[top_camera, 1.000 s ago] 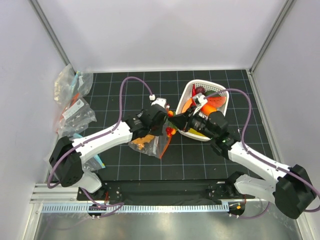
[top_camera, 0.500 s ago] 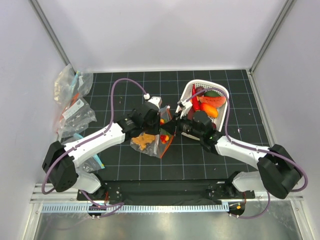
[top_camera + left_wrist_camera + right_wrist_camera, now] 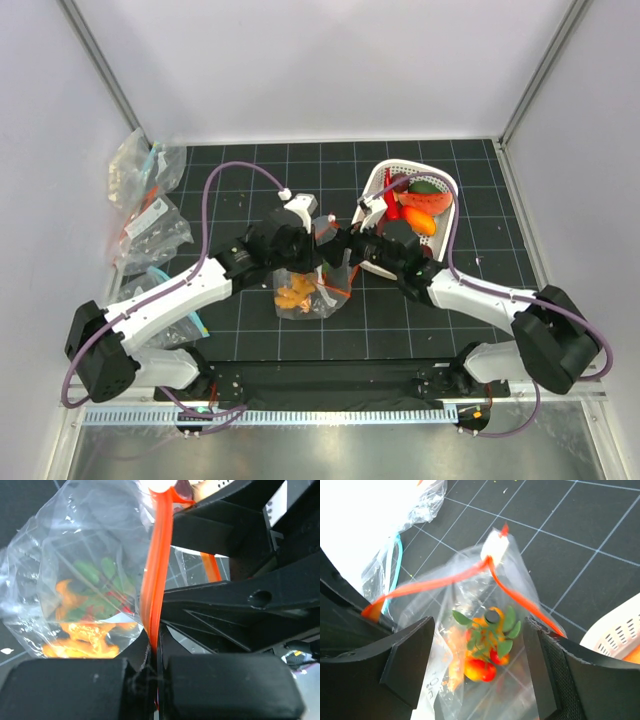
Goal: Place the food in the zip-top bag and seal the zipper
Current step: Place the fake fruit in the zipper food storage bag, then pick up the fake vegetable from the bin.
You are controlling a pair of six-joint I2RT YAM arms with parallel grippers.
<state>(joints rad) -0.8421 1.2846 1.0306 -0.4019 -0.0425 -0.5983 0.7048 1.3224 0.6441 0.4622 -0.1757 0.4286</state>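
Observation:
The zip-top bag (image 3: 308, 293) hangs just left of the white basket (image 3: 372, 186), its mouth held up. My left gripper (image 3: 316, 258) is shut on the red-orange zipper (image 3: 157, 580), pinching the strip near its middle. My right gripper (image 3: 481, 666) stands open directly above the bag's mouth, nothing between its fingers (image 3: 410, 662). Inside the bag (image 3: 470, 605) lies food (image 3: 487, 642): a yellow-red piece with green leaves and an orange piece. The white slider (image 3: 495, 547) sits at the zipper's far end. More food (image 3: 418, 204), including a red chili (image 3: 391, 203), lies in the basket.
Clear bags with teal marks (image 3: 146, 205) are piled against the left wall, and another lies beside the left arm's base (image 3: 194, 322). The basket stands close to the right gripper's wrist. Both arms' cables arch over the mat.
The right gripper came from the basket to over the bag's mouth and opened; a leafy yellow-red food piece now lies inside. The left gripper shifted the bag slightly nearer.

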